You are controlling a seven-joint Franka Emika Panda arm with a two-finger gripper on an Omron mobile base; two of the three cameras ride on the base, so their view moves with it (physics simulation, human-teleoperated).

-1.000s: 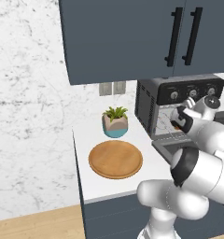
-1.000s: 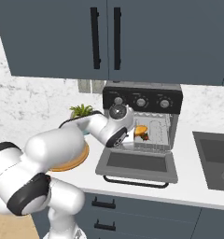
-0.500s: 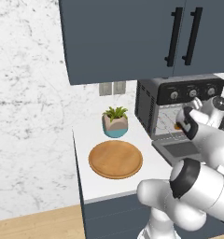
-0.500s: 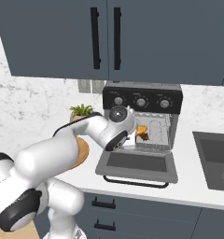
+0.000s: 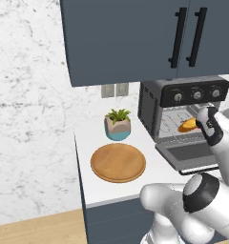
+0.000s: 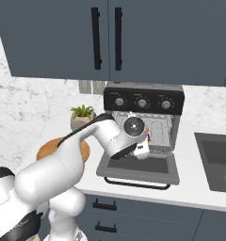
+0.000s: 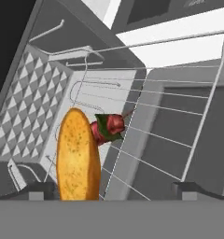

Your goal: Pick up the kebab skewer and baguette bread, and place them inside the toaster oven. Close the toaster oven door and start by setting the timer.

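Gripper [image 7: 111,190] spread wide, holding nothing, at the toaster oven [image 5: 183,114] mouth. Baguette bread [image 7: 78,156] and kebab skewer [image 7: 108,128] lie touching on the wire rack [image 7: 172,126]; toaster oven door [image 6: 139,168] down.

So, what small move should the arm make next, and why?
Probably draw the open gripper straight back out of the toaster oven: the baguette bread and kebab skewer already lie on its rack, and the toaster oven door hangs open.

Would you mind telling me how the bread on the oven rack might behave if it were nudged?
The bread is a flat oval slice, so it would probably slide rather than roll. It lies on thin wire rack bars, likely sliding easily. The skewer lies right beside it and may shift too.
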